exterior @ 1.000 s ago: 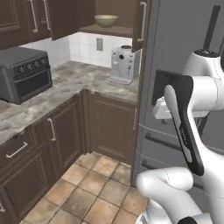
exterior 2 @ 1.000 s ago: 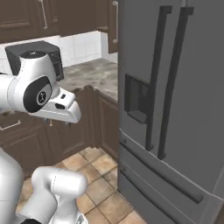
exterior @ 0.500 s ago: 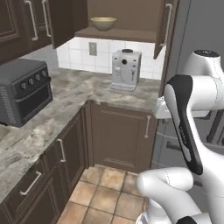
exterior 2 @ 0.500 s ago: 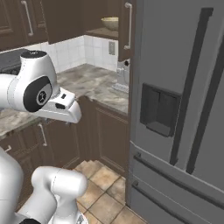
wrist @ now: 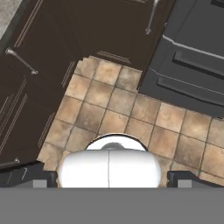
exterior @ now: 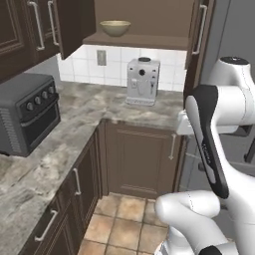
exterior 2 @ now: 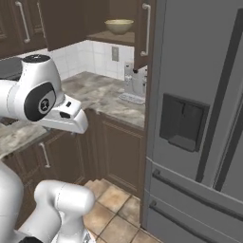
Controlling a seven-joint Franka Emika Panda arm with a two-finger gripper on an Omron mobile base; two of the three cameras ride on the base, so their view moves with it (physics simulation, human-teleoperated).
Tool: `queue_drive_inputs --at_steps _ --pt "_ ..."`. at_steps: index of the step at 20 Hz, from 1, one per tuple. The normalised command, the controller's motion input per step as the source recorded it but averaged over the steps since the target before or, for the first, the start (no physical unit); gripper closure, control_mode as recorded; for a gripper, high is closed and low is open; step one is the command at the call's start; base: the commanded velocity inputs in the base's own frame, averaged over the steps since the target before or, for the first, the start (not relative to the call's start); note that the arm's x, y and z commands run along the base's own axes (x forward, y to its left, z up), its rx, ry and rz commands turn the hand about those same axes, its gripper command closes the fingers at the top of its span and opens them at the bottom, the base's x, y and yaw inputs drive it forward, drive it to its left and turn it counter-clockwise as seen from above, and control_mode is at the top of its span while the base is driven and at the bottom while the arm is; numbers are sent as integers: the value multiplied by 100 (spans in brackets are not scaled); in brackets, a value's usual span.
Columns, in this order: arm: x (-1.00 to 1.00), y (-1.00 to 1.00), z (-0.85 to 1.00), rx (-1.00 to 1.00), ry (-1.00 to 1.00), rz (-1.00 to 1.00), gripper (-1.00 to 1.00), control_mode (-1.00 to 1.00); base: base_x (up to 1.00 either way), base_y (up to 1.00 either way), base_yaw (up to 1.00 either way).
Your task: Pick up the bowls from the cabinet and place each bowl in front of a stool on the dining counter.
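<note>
The tool (wrist: 111, 178) hangs low near the robot's own body, facing down at the tiled floor (wrist: 131, 113), its two finger tips spread wide apart and nothing between them. The risk from here is in the long reach up and forward: the arm has to rise past the coffee machine (exterior: 141, 82) on the marbled surface (exterior: 94, 102) and slip between the two open cabinet doors, the right-hand one (exterior: 198, 35) hanging close to the fridge (exterior 2: 199, 118). A careless swing could clip a door edge or the machine. Farther back and higher, the cabinet (exterior: 144, 22) stands open, and on its shelf sits the olive-beige bowl (exterior: 115, 27), upright and seemingly empty. I cannot tell where the reddish-brown bowl is. A grip on that thin rim could slip and drop it.
</note>
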Motion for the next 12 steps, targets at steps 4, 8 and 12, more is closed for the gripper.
queue_drive_inputs --at_steps 4,8,12 --pt "0 0 0 0 0 0 -100 100 57 4 -5" --pt "0 0 0 0 0 0 -100 100 61 20 -9" --pt "0 0 0 0 0 0 -100 100 75 29 -8"
